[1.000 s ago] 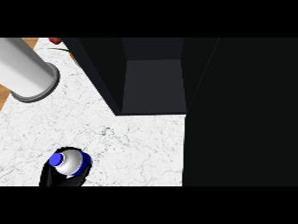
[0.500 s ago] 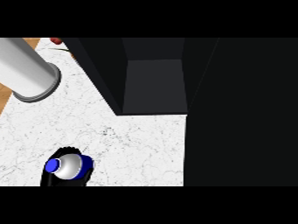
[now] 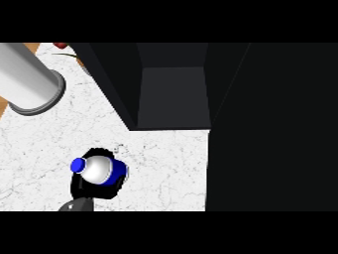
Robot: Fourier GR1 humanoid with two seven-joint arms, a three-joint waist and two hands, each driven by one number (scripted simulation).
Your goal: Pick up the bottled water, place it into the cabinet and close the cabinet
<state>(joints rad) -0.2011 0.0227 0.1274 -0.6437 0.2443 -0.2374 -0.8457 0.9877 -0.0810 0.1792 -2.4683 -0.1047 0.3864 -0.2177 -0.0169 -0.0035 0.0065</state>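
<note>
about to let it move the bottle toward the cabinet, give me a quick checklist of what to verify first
1. Bottled water in hand: ok. Black fingers of the left hand curl round its lower body; the blue cap points up-left.
2. Bottle lifted off the counter: cannot tell from this steep view.
3. Cabinet open: ok. Its dark interior shows, up and to the right of the bottle.
4. Path from bottle to opening: ok. Only bare marble lies between them.
5. Grey cylinder at upper left: ok. It sits away from that path.
6. Right hand: cannot tell. It shows nowhere in the view.
</note>
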